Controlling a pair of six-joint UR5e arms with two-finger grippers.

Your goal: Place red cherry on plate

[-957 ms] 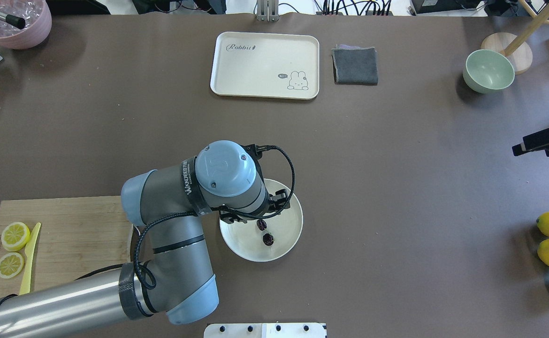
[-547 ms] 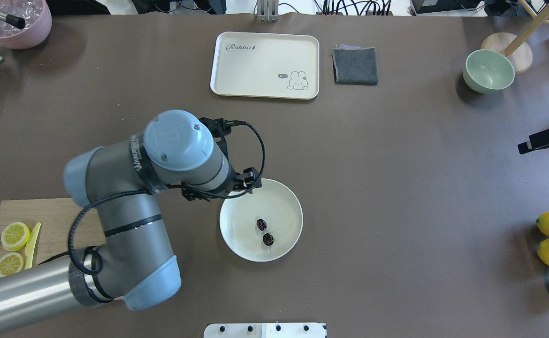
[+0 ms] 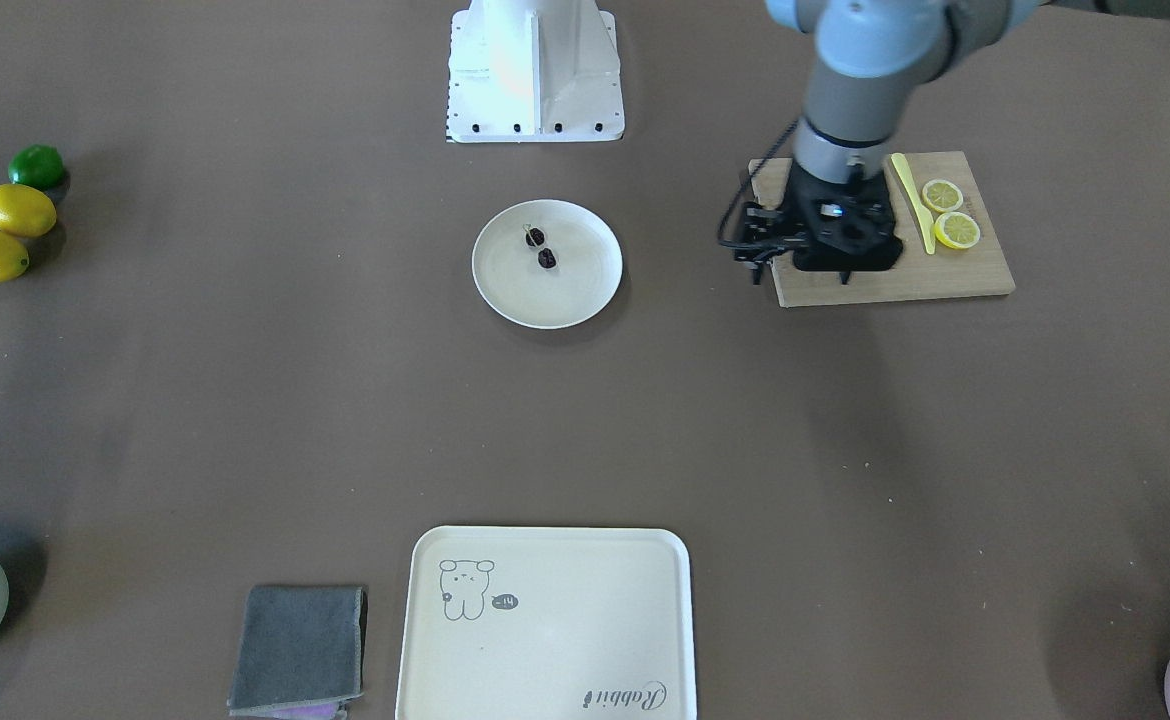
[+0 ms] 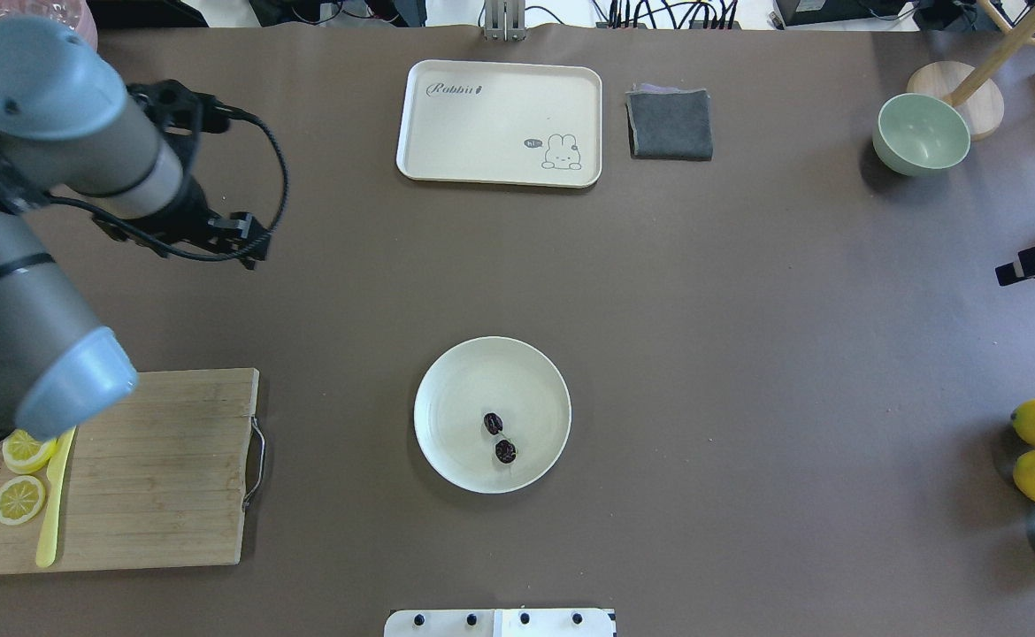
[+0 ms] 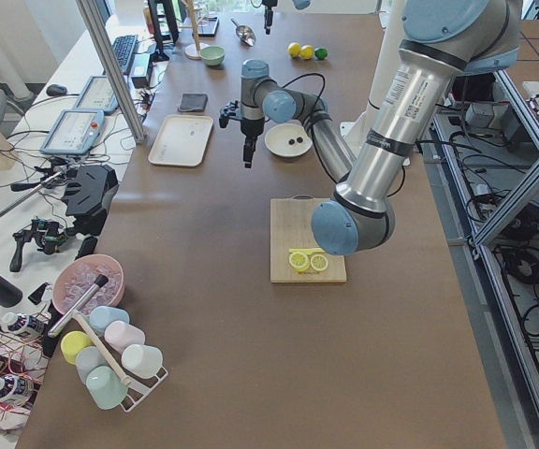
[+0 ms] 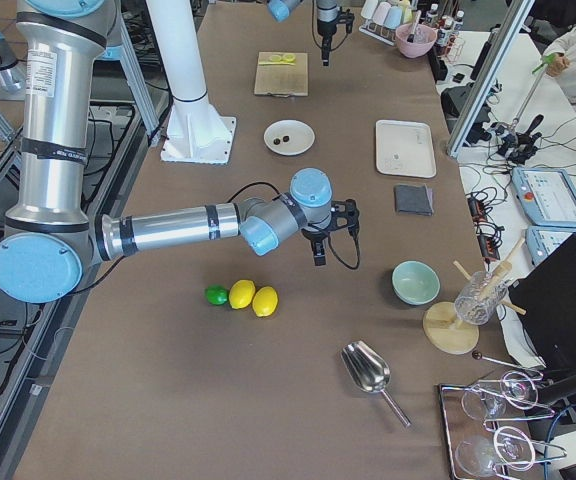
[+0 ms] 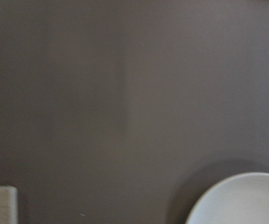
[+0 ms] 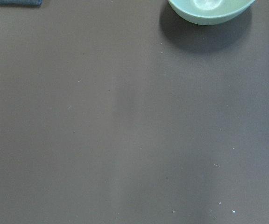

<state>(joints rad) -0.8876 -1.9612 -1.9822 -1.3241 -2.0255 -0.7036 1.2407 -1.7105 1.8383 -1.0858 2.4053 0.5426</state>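
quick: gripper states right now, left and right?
Left gripper: open; it does not hold the red cherry, which lies on the plate.
Right gripper: open or shut cannot be told.

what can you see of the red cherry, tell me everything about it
The red cherry is a pair of tiny, round, very dark, almost black fruits joined by a thin greenish stem. They lie side by side, slightly apart, inside the round cream plate, a little off its centre toward the robot. Only the plate touches them.

The red cherry [image 4: 505, 451] is near-black purple, the plate [image 4: 482, 372] plain cream-white — the table [image 4: 747, 354] flat brown.
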